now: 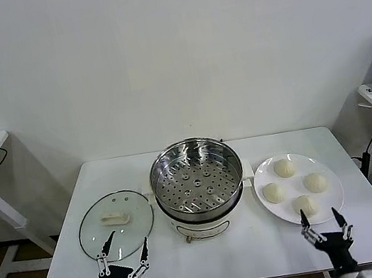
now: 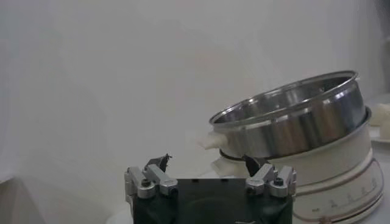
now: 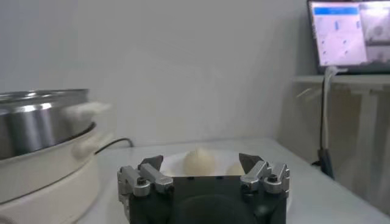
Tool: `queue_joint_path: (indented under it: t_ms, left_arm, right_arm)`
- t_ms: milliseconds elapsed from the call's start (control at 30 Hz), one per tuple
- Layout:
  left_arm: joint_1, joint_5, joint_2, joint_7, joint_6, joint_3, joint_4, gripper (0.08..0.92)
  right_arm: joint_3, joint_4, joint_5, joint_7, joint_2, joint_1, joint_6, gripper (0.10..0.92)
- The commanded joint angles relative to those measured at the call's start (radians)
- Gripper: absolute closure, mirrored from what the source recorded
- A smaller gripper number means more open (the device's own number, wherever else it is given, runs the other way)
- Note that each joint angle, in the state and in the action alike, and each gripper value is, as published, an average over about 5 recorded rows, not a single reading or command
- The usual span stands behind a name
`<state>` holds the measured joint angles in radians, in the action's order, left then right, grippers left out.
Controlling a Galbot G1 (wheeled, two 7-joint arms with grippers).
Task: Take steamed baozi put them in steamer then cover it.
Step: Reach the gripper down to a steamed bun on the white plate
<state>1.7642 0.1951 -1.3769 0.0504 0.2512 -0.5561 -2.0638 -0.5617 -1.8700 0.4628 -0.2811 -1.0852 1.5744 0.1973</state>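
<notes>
While uncovered, shiny steamer (image 1: 196,178), perforated floor bare

Bright, even room light, soft shadows; glare on the steamer (image 1: 196,178) rim; wrist views hazy, backgrounds blurred.

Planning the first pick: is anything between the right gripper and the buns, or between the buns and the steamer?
Nothing visible. The open right gripper sits just before the plate holding the baozi; the steamer stands uncovered beside it, its cover off on the far side.
</notes>
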Motion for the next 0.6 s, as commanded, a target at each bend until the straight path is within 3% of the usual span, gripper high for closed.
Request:
queue_joint_path:
  t_ms: [33, 233, 400, 600]
  left_arm:
    - [0.020, 0.003, -0.003, -0.004, 0.004, -0.006, -0.011, 0.177]
    - [0.036, 0.002, -0.004, -0.001, 0.019, -0.014, -0.020, 0.177]
    - [0.046, 0.000, -0.005, 0.002, 0.033, -0.023, -0.020, 0.177]
    - [0.049, 0.000, -0.012, 0.003, 0.035, -0.027, -0.020, 0.177]
  right_arm:
    - [0.018, 0.114, 0.127, -0.043, 0.141, -0.358, -0.158, 0.203]
    - [0.214, 0.369, 0.264, 0.047, 0.252, -0.689, -0.226, 0.203]
    - [0.418, 0.646, 0.280, 0.352, 0.332, -0.950, -0.269, 0.203]
    - [0.676, 0.887, 0.173, 0.736, 0.357, -1.202, -0.263, 0.203]
